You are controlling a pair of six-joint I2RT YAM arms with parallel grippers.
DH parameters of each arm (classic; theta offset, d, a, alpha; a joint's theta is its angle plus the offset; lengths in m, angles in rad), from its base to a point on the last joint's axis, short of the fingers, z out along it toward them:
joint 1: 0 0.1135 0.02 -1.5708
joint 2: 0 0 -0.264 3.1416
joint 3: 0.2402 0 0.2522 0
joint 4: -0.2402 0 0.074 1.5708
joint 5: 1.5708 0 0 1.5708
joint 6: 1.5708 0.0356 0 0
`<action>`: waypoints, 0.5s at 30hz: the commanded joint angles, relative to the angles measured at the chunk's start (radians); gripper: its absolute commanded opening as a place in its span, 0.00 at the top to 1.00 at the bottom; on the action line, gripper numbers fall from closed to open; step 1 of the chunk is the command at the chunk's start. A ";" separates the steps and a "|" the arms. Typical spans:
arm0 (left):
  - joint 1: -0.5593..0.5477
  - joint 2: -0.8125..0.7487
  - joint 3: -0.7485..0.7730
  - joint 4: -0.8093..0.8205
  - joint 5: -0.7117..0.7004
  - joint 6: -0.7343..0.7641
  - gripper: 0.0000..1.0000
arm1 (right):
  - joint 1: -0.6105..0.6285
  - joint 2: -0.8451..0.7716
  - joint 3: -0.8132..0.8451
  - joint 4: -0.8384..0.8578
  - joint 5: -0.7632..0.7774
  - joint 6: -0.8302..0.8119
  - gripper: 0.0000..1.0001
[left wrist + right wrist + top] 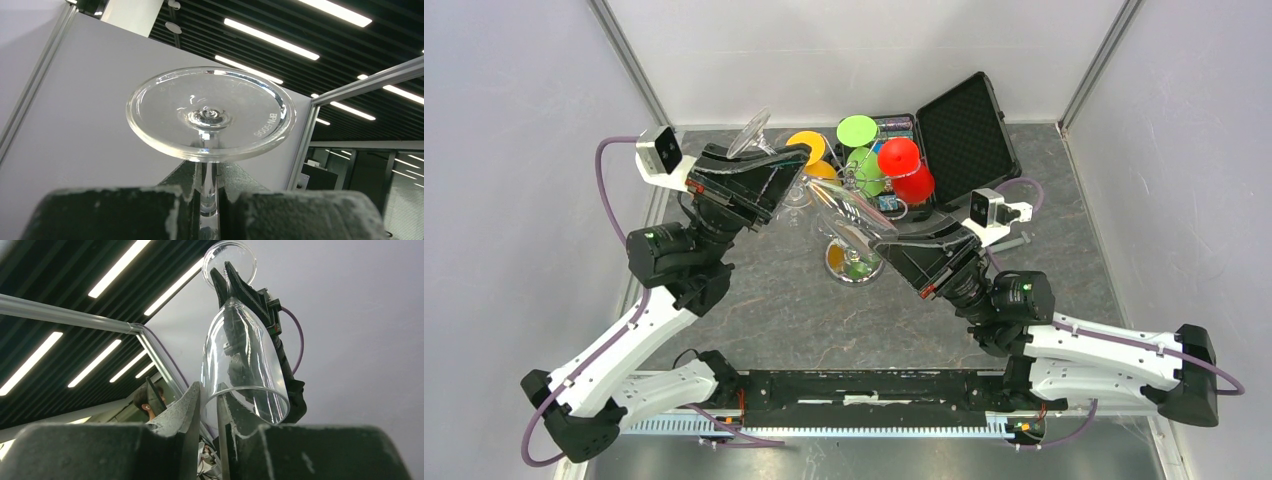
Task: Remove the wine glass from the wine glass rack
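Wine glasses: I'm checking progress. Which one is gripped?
The clear glass, pinched by left gripper; orange glass, green glass, red glass are ungripped.

The left arm (639,330) and right arm (1094,345) have white links, black joints, green lights, purple cables (601,182) and white-cased cameras (660,152). The left hand (807,153) and right hand (877,240) are scuffed black wedges.

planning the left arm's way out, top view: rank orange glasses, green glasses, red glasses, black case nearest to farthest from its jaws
1. orange glasses, right beside the left gripper
2. green glasses, further right
3. red glasses, right of green
4. black case, back right
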 commanded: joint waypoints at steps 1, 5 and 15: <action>-0.005 -0.004 0.015 0.073 0.089 -0.025 0.98 | -0.005 0.016 0.035 0.046 0.005 0.024 0.74; -0.005 -0.002 0.023 0.077 0.129 -0.006 0.98 | -0.006 0.024 0.046 0.041 0.002 0.037 0.75; -0.005 0.031 0.062 0.070 0.298 0.018 0.91 | -0.006 0.048 0.080 0.017 0.002 0.043 0.91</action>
